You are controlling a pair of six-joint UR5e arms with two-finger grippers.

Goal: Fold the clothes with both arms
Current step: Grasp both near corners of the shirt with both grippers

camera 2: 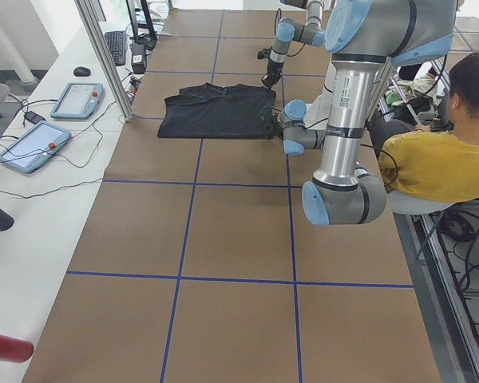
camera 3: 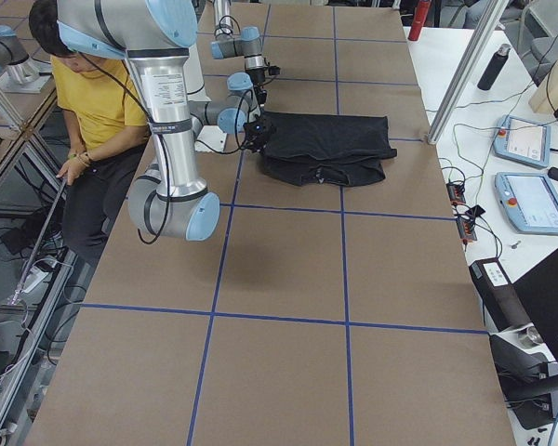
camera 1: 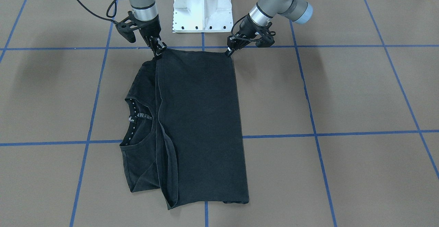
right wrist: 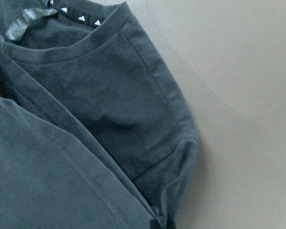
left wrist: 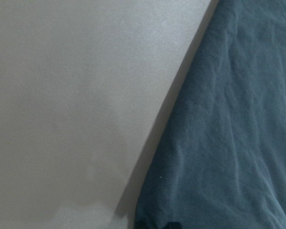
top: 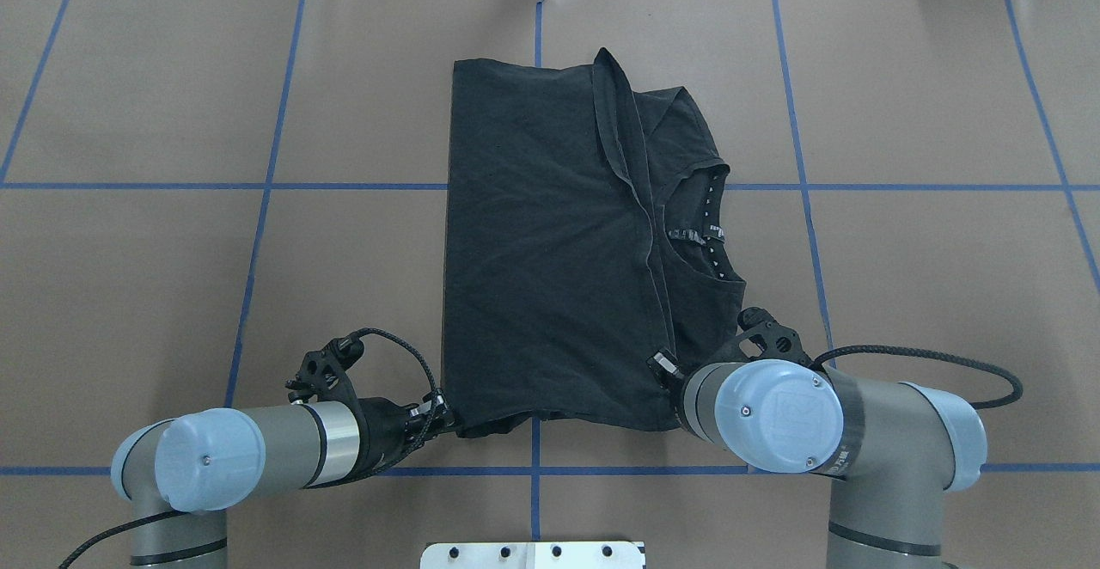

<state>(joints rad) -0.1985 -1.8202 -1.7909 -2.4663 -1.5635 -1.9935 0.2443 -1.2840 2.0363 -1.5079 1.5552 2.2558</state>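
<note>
T-shirt (camera 1: 202,117) lies folded, robot-side corners pinched in left claw (camera 1: 228,51) and right claw (camera 1: 159,49).

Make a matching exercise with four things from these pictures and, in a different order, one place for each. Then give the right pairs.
Things:
1. left gripper
2. right gripper
3. collar
4. white pedestal

Places:
A. between the two arms, at the robot's end of the table
B. uncovered, on the robot's right side of the T-shirt
C. at the T-shirt's robot-side corner, away from the collar
D. at the T-shirt's robot-side edge, nearer the collar

Pairs: 1-C, 2-D, 3-B, 4-A.
</note>
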